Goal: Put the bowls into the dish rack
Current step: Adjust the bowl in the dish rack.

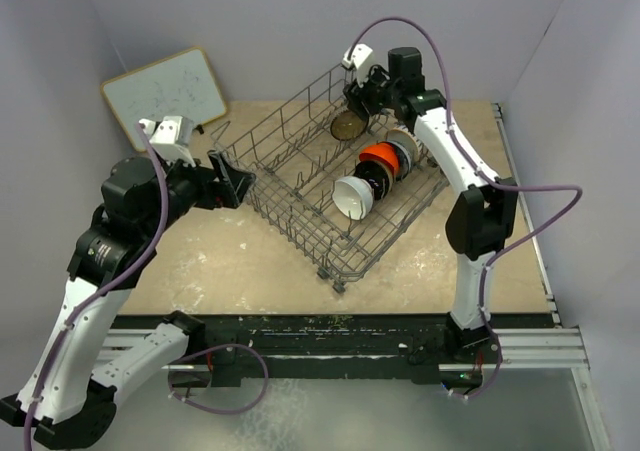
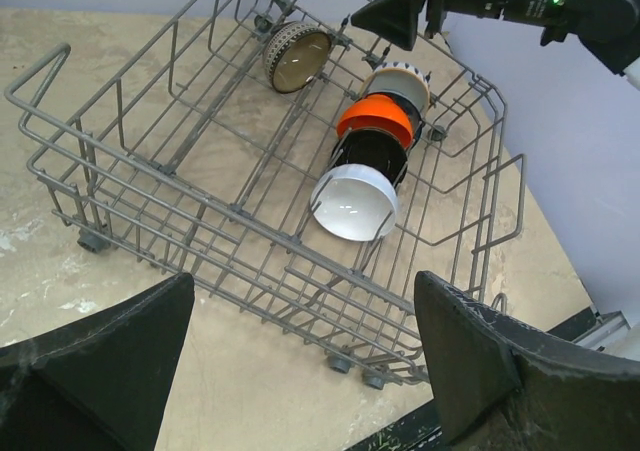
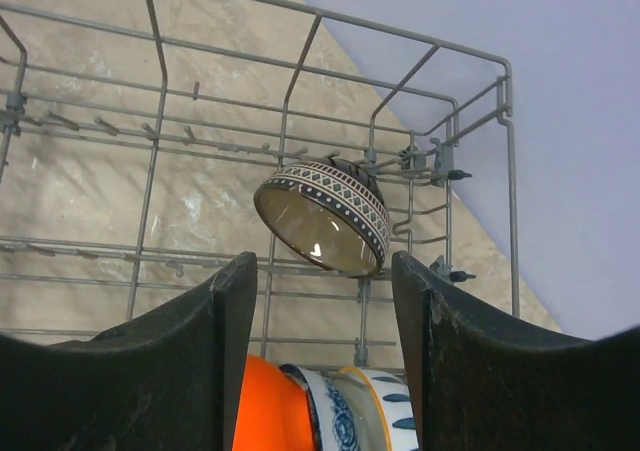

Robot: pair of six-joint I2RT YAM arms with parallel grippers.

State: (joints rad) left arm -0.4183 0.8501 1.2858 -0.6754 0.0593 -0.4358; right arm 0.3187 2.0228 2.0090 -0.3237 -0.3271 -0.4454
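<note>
Dish rack (image 1: 330, 266) sits skewed on the counter (image 1: 230, 261), one corner toward the arm bases and the opposite corner close to the back wall (image 1: 300, 21). There is open counter in front of the near corner and along the right side, out to the counter's right edge. A white board (image 1: 165, 91) leans in the far-left corner, well apart from the rack. The left half of the rack floor holds only tines.

Right claw (image 3: 322, 281) hangs over the rack's far corner, near the rim wires. It is released: the fingers stand apart with nothing between them. The band-patterned bowl (image 3: 325, 221) lies beyond the fingertips and lower, tipped on its side against the corner tines, with its glossy tan mouth turned toward the claw. Bowl and claw are apart.

Along the rack's right side, five bowls stand on edge in a row. The white bowl (image 2: 352, 203) is nearest the arm bases, followed by the black bowl (image 2: 372, 156), the orange bowl (image 1: 378, 155) and two blue-and-white bowls (image 3: 345, 411), the last next to the far rim.

Left claw (image 2: 302, 281) is just beside the rack's left corner, outside the wire. It is released wide and holds nothing. It does not touch the rim. Every bowl is well apart from it.
</note>
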